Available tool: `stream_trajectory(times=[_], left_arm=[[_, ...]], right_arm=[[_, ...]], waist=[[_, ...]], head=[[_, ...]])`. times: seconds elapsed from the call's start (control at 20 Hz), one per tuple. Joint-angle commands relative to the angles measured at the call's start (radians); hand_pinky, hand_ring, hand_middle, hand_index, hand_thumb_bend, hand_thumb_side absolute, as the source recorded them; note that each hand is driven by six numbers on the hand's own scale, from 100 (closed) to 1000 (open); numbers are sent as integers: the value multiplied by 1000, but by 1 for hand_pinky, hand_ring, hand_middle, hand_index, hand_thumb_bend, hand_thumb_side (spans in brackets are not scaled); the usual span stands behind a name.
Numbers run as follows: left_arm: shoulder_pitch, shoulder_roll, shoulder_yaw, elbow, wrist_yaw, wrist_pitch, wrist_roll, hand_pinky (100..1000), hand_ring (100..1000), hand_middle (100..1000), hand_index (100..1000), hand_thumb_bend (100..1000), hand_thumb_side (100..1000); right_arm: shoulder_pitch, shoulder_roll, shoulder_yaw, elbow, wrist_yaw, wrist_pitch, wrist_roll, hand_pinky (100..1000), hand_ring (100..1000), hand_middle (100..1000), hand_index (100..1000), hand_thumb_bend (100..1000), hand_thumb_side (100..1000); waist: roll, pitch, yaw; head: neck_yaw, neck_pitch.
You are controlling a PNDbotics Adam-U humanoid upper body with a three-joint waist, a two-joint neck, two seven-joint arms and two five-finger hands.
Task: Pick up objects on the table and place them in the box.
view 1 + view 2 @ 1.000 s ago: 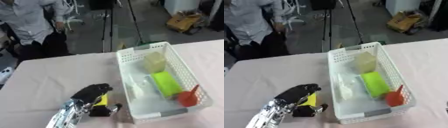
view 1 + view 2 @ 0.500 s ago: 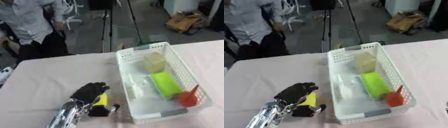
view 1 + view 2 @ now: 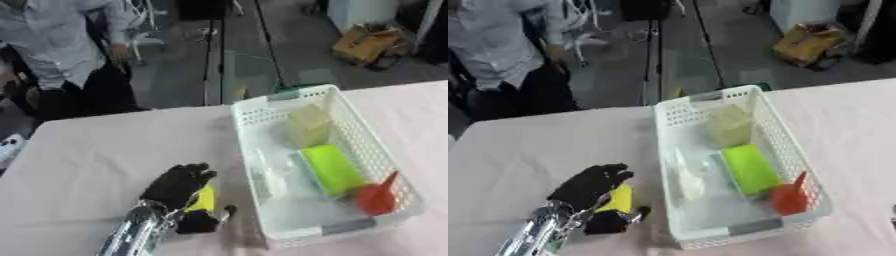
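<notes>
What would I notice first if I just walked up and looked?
Probably the white basket on the right of the table, with a bright green block, a red scoop-like thing and a pale yellow block inside. Next, the robot's black left hand at the lower left, curled over a yellow object on the pink tablecloth.

Left robot hand on a yellow object beside the basket

The left robot hand (image 3: 590,187) seems curled over a yellow object (image 3: 619,199) on the desk (image 3: 527,150), left of the white basket (image 3: 785,145).
</notes>
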Motion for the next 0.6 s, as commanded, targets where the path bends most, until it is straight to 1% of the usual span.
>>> stream_trajectory(times=[0.05, 0.3, 0.35, 0.4, 0.45, 0.6], left_arm=[[-14, 1, 12, -4, -31, 8, 3, 1000, 1000, 1000, 1000, 523, 1000], [-19, -2, 24, 23, -41, 15, -8, 1000, 1000, 1000, 1000, 513, 1000], [-20, -3, 27, 28, -41, 17, -10, 1000, 1000, 1000, 1000, 493, 1000], [-22, -3, 30, 33, -40, 19, -12, 1000, 1000, 1000, 1000, 493, 1000], [-23, -4, 32, 37, -38, 21, -12, 1000, 1000, 1000, 1000, 468, 1000], [-24, -5, 34, 43, -31, 24, -13, 1000, 1000, 995, 1000, 459, 1000]], right_arm=[[-13, -8, 2, -17, -4, -4, 0, 913, 869, 696, 791, 100, 1000], [-14, -5, 2, -17, -4, -4, -3, 913, 869, 695, 790, 100, 1000], [-14, -4, 1, -17, -4, -4, -4, 912, 869, 694, 788, 100, 1000], [-14, -4, 1, -17, -3, -4, -5, 912, 869, 694, 788, 100, 1000], [-14, -3, 1, -17, -3, -4, -6, 913, 869, 694, 788, 100, 1000], [-15, -2, 1, -17, -2, -4, -8, 913, 869, 693, 786, 100, 1000]], waist=[[-12, -15, -2], [-15, -13, -7], [-16, -13, -9], [-17, -12, -11], [-17, -12, -11], [-18, -10, -11]], head=[[2, -9], [5, -13], [5, -15], [6, -16], [6, -17], [6, -18]])
